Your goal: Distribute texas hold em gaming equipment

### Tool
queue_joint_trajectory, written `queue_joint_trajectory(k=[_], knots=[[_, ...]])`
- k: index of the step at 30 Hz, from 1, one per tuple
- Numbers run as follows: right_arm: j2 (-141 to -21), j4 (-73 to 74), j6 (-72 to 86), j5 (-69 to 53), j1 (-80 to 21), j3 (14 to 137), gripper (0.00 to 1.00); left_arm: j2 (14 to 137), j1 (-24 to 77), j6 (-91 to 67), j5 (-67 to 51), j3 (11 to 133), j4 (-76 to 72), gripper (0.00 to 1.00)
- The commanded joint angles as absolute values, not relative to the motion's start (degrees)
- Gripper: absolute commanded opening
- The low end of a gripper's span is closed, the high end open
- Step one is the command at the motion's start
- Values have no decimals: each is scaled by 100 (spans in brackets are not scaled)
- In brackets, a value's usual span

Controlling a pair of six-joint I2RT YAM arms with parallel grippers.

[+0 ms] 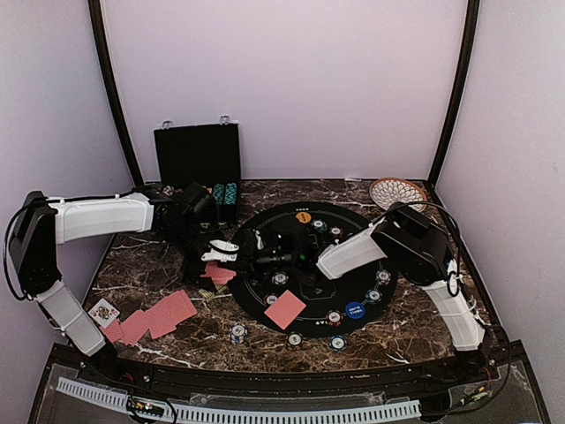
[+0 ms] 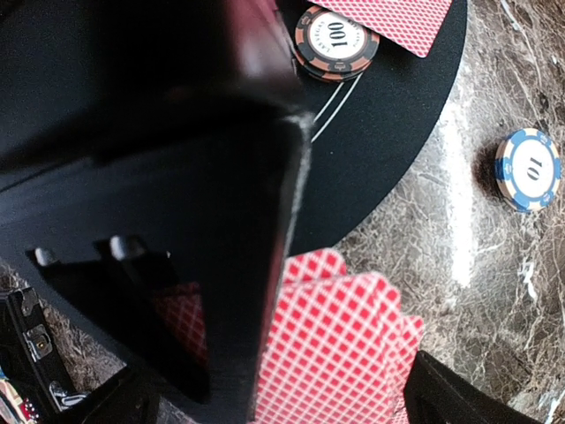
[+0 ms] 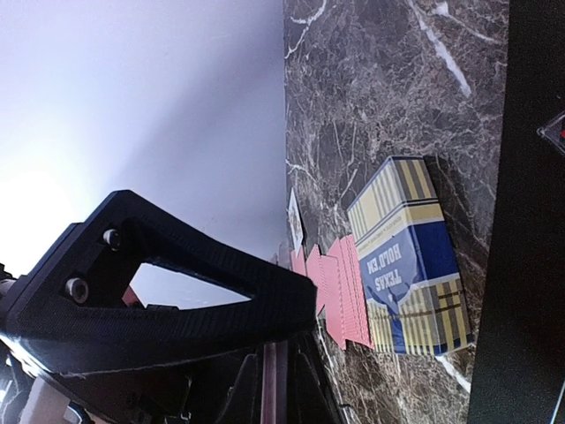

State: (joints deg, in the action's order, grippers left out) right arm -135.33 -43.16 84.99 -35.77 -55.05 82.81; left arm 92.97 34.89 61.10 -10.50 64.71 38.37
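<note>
— Pale lilac walls close in your dark marble counter (image 1: 415, 340), and the round black mat (image 1: 311, 329) takes up its middle. Your left arm (image 1: 97, 216) and right arm (image 1: 446, 305) both reach in and meet at the mat's left edge.

— Behind them stands a black case (image 1: 197, 157). The right wrist view shows a blue-and-yellow tin (image 3: 410, 256) lying on the marble, red cards just beside it. Leave both alone.

— Now the claws. Your left claw (image 1: 221, 253) is right at a fan of cards (image 2: 344, 344), red backs up, at the mat's edge. Your right claw (image 1: 262, 261) sits nose to nose with it. The left is released and the right clenched.

— I judge you are passing that fan from your left claw to your right.

— More cards sit in a loose pile (image 1: 150, 320) near the front left corner, and a single card (image 1: 284, 309) lies face down on the mat's near side.

— Chips (image 1: 334, 317) ring the mat, so travel high enough not to sweep them. Two blue chips lie off the mat, on the marble.

— Smallest: the orange disc (image 1: 303, 216) at the far rim, the blue disc (image 1: 355, 310) near right. Set each card flat beside a chip, not on it.
</note>
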Motion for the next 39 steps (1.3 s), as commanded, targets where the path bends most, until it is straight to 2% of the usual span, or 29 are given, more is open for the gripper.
queue_joint_trajectory(k=[1,14,29,39], knots=[[-13242,-5080,8539,-3694,-5522,8055,0,9019,3451,6186,-778,6594,4176,99],[-12927,-5547,8491,-3909,-5486,7453,0,8117,2949,6646,-1039,6027,4509,99],[-13011,-5608,8597,-3877,-5520,7774,0,8810,3475,6047,-1481,6735,4544,99],[-13131,-5762,8724,-3894,-5531,7937,0,9084,3569,5864,-1209,6925,4329,99]])
